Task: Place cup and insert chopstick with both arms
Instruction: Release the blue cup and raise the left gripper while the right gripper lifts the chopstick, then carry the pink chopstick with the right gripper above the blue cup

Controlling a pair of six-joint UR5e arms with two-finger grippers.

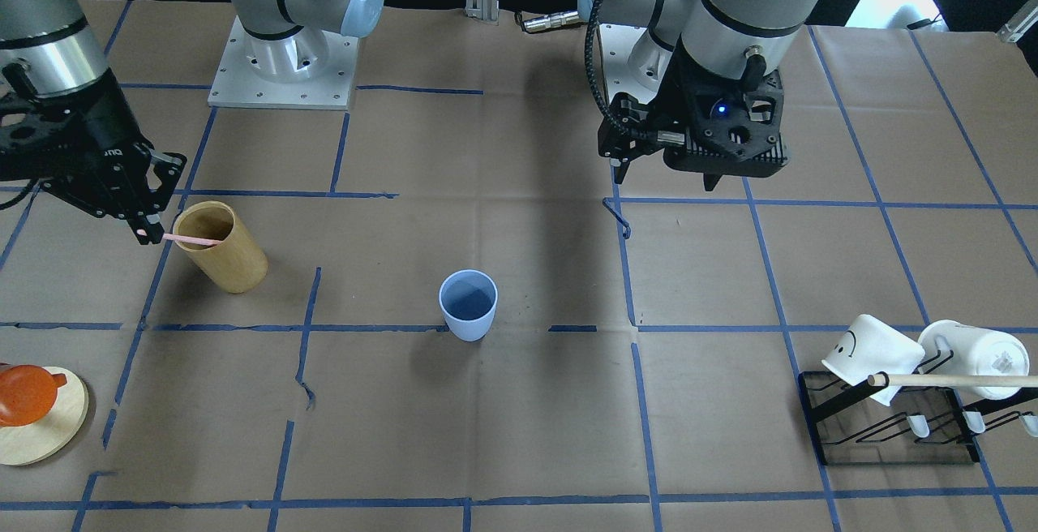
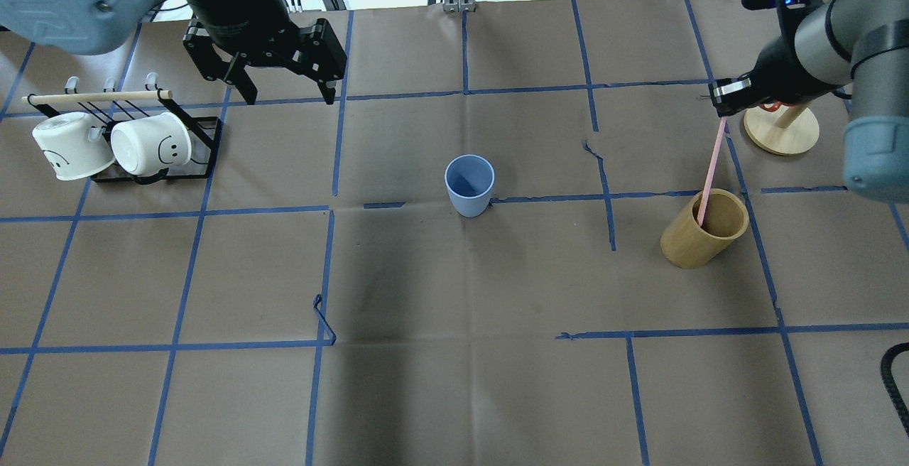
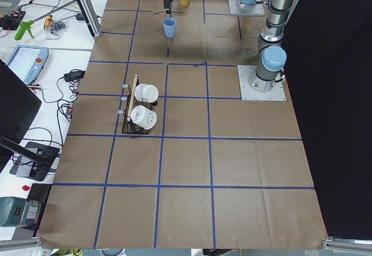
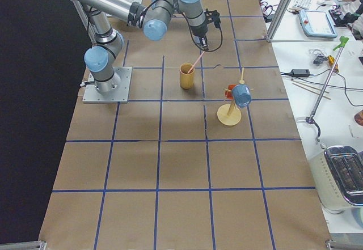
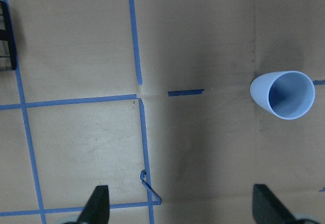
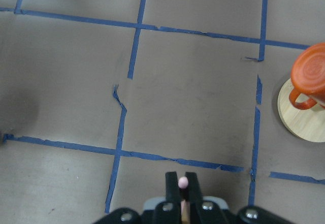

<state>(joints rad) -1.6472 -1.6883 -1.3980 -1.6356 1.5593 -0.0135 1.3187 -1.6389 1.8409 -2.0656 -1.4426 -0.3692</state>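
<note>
The light blue cup (image 2: 469, 184) stands upright at the table's middle; it also shows in the front view (image 1: 468, 304) and the left wrist view (image 5: 283, 95). My left gripper (image 2: 287, 93) is open and empty, raised well to the cup's far left. My right gripper (image 2: 723, 105) is shut on a pink chopstick (image 2: 711, 171). The chopstick's lower end is still inside the tan wooden cylinder (image 2: 704, 229). In the right wrist view the chopstick's tip (image 6: 183, 182) sits between the closed fingers.
A black rack (image 2: 170, 160) with two white mugs (image 2: 110, 145) and a wooden dowel stands at the left. A round wooden stand (image 2: 780, 129) with an orange mug (image 1: 24, 392) is behind the right gripper. Blue tape lines cross the brown table cover.
</note>
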